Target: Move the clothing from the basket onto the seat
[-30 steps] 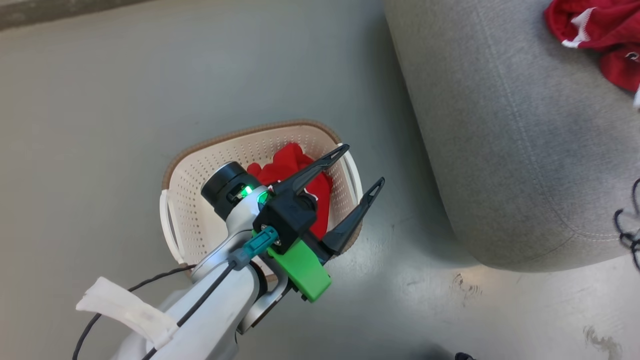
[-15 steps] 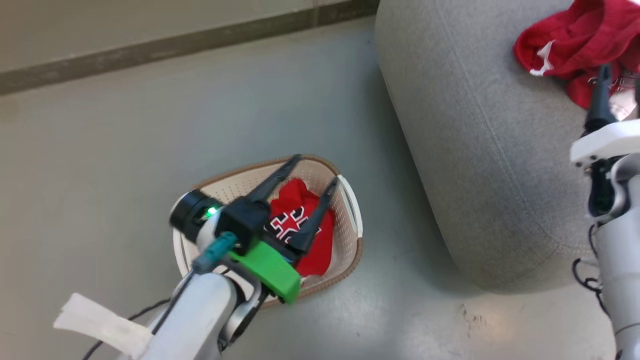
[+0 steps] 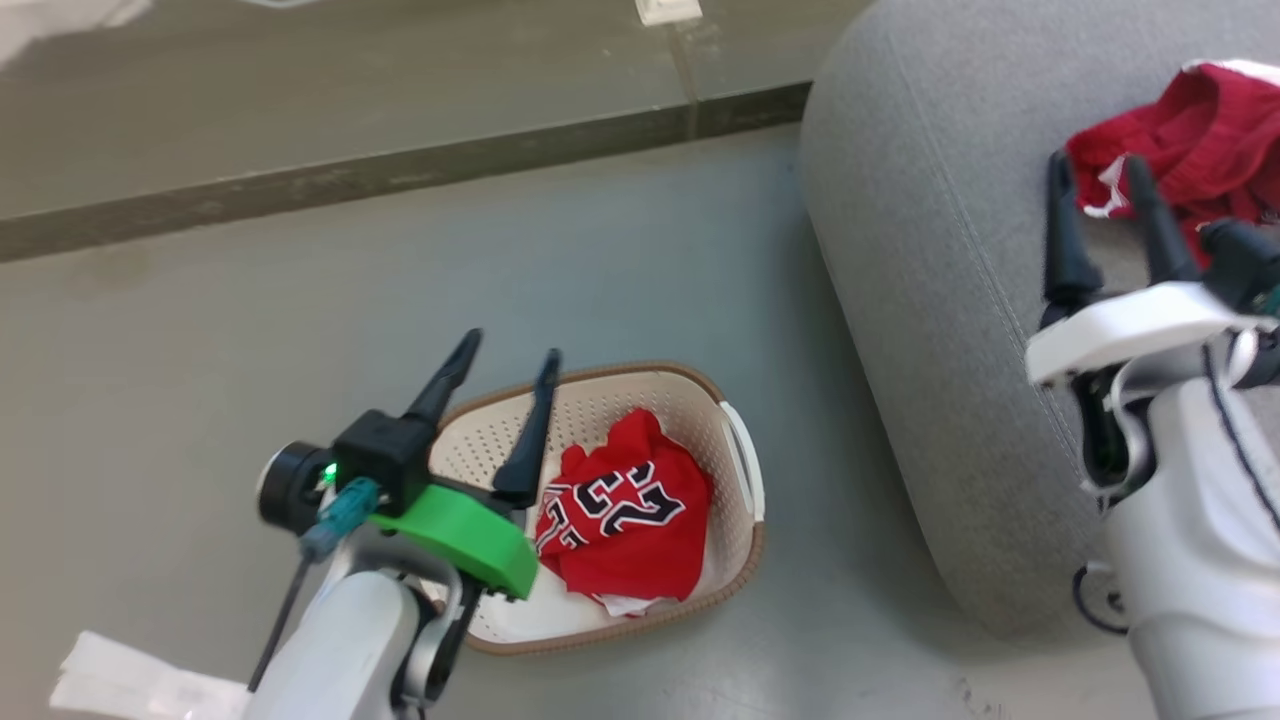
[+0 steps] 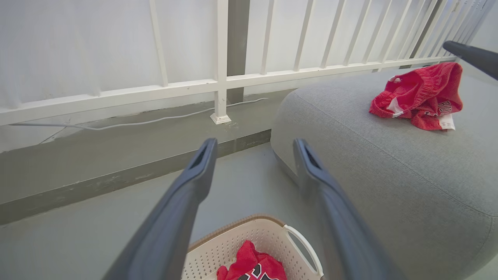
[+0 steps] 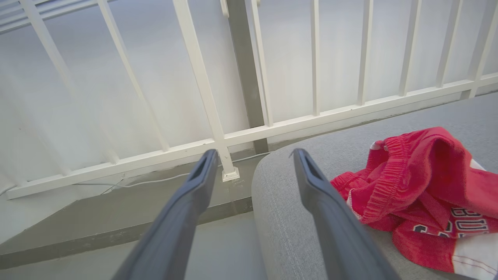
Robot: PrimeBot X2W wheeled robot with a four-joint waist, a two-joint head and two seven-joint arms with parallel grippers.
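Basket (image 3: 640, 395) on grey floor (image 3: 300, 330), beside the seat, with one crumpled red jersey (image 3: 625, 520) inside: black-and-white numerals facing up, white cloth at its lower edge, perhaps a panel. Second red garment (image 3: 1200, 150) heaped on grey seat (image 3: 930, 300), ribbed waistband and white trim showing. Left hand (image 3: 510, 350) over basket's left side, fingers spread, empty. Right hand (image 3: 1096, 163) over seat, near that garment, likewise spread, gripping nothing.

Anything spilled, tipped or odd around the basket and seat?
Nothing stands out. The basket sits upright with one red jersey inside; another red garment lies crumpled on the seat. The left gripper and right gripper are open, empty.
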